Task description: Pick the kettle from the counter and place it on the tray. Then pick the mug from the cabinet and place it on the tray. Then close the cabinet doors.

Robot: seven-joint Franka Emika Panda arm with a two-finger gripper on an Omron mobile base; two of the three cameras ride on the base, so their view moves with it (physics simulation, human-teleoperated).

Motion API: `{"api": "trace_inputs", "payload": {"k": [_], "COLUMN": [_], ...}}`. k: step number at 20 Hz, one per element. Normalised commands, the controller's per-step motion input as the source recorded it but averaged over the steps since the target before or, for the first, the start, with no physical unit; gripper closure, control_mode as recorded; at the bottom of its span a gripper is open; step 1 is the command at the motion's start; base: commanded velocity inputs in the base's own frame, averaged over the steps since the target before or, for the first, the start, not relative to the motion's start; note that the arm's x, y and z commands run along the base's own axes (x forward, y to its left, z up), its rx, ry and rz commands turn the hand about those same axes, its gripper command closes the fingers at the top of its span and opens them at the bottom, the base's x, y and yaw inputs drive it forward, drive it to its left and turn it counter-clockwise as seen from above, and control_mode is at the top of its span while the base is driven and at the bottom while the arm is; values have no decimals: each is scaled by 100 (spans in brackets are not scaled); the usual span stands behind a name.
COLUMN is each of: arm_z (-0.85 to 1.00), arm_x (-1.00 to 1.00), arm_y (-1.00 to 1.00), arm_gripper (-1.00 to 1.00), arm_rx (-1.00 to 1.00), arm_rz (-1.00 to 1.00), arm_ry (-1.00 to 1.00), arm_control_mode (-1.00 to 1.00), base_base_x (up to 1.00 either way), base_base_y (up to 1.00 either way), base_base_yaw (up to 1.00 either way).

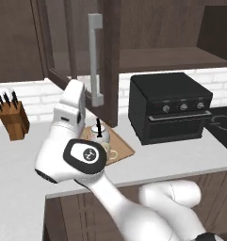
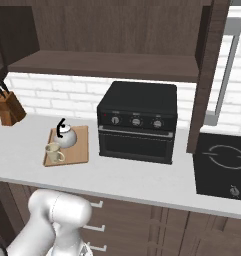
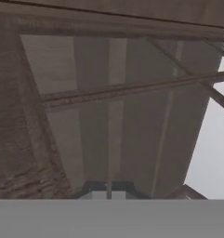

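While the pincer (image 3: 108,189) sits pinched shut with nothing in it, its two dark tips are pressed together right up against the smoky glass of a cupboard door (image 3: 108,107). From the left base view the arm reaches up toward that open left door (image 1: 82,52), close by its long grey bar handle (image 1: 95,59), and the hand itself is tucked behind the arm so I can't make it out there. Out past that, the wooden tray (image 2: 67,146) lies flat on the pale table (image 2: 137,182), just left of the black oven (image 2: 137,122). Kettle (image 2: 66,136) is standing upright on the tray, black handle arching over it, and the cream mug (image 2: 53,152) is on the tray too, right next to the kettle on the near side. Right door (image 2: 204,75) hangs open as well, edge-on beside the oven. Knife block (image 2: 7,109) is way off at the left end.
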Motion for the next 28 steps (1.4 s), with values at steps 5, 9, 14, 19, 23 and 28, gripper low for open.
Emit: {"api": "trace_inputs", "payload": {"k": [5, 9, 14, 19, 23, 28], "arm_z": [44, 51, 42, 22, 1, 0], "arm_x": [7, 8, 22, 57, 75, 81], "arm_y": [-64, -66, -47, -44, -25, -21], "arm_gripper": [100, 100, 100, 100, 100, 100], "arm_rx": [0, 0, 2, 7, 6, 8], "arm_rz": [0, 0, 0, 0, 0, 0], "arm_ry": [0, 0, 0, 4, 7, 6], "arm_control_mode": [-100, -100, -100, -100, -100, -100], "base_base_x": [0, 0, 0, 0, 0, 0], "base_base_y": [0, 0, 0, 0, 0, 0], "base_base_yaw": [0, 0, 0, 0, 0, 0]}}
